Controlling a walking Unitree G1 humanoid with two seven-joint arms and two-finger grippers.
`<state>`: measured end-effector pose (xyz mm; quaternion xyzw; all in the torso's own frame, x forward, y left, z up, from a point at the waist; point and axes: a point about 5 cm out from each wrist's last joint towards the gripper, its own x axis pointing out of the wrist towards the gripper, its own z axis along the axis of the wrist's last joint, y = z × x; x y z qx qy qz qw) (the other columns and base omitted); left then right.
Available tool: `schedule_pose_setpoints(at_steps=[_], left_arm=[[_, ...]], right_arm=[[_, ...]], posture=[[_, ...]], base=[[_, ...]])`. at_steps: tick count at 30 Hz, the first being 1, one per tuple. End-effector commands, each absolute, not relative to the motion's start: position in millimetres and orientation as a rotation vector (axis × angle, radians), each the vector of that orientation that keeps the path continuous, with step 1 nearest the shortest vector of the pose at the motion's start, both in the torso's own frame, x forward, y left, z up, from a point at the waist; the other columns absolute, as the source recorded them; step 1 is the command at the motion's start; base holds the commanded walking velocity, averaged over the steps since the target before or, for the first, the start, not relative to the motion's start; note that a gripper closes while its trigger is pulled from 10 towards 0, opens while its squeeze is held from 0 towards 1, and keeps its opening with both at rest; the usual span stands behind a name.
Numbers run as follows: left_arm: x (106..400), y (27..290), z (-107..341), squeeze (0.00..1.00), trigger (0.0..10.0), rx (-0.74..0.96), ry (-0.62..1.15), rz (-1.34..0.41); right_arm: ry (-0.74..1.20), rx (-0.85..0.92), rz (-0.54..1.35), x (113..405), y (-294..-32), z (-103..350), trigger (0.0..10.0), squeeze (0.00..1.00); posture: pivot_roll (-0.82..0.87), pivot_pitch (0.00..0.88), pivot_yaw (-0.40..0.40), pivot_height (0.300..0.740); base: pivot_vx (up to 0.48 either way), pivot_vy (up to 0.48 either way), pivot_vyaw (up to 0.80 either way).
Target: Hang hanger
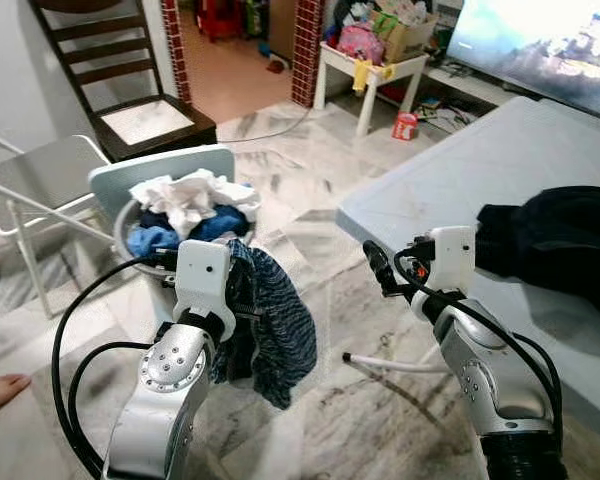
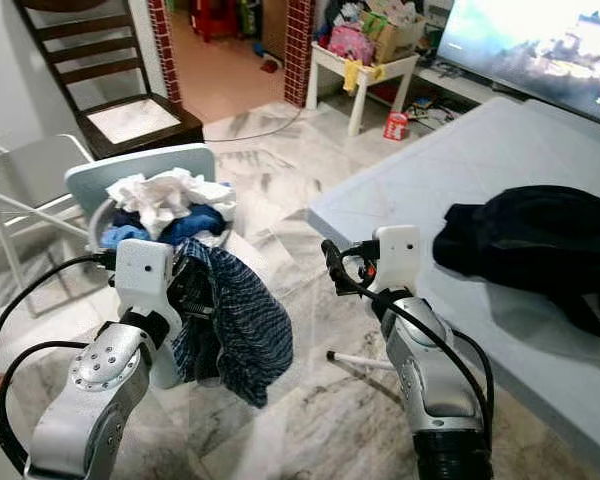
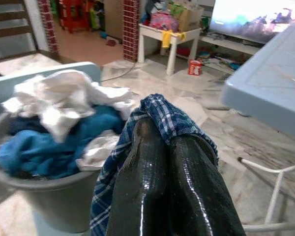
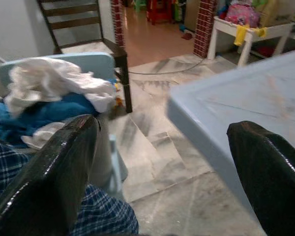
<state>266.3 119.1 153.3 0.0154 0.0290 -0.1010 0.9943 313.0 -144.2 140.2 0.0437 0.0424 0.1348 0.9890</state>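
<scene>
left gripper (image 3: 169, 147) clamping blue plaid garment (image 1: 270, 320), draping below jaws; right gripper (image 4: 162, 162) hovering beside, jaws apart

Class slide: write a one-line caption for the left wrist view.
Left claw shut on a blue plaid garment beside a full laundry basket.

A lived-in room w/ pale veined marble floor (image 1: 310, 160). Light-grey plastic table (image 1: 480, 180) on the right; behind it a bright TV screen (image 1: 540, 45). Dark wooden chair (image 1: 120, 75) at rear left beside a red-brick doorway pillar (image 1: 306, 50), orange-tiled room beyond. Small white side table (image 1: 370, 75) piled w/ clutter, red can (image 1: 405, 126) on the floor nearby. White metal folding chair (image 1: 25, 200) at left. Bright, even light throughout.
</scene>
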Motion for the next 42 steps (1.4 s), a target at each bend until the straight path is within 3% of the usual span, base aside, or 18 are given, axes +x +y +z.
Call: schedule_pose_setpoints(at_steps=[1,16,33,42], left_arm=[[266,118,154,0.00,10.0,0.018,0.054,-0.213],[268,118,154,0.00,10.0,0.001,0.056,-0.217],[269,116,154,0.00,10.0,0.004,0.050,-0.219],[272,127,162,0.00,10.0,-0.075,-0.008,-0.181]], right_arm=[[0.087,0.085,0.259,313,-148,141,10.0,0.00],[0.086,0.083,0.255,313,-148,142,10.0,0.00],[0.083,0.078,0.254,314,-149,143,10.0,0.00],[0.071,0.078,0.254,314,-149,145,10.0,0.00]], posture=[[-0.04,0.096,-0.055,0.740],[-0.04,0.093,-0.055,0.740],[-0.05,0.092,-0.058,0.740],[-0.05,0.090,-0.058,0.740]], base=[[0.000,0.277,0.00],[0.000,0.287,0.00],[0.000,0.473,0.00],[0.000,0.000,0.00]])
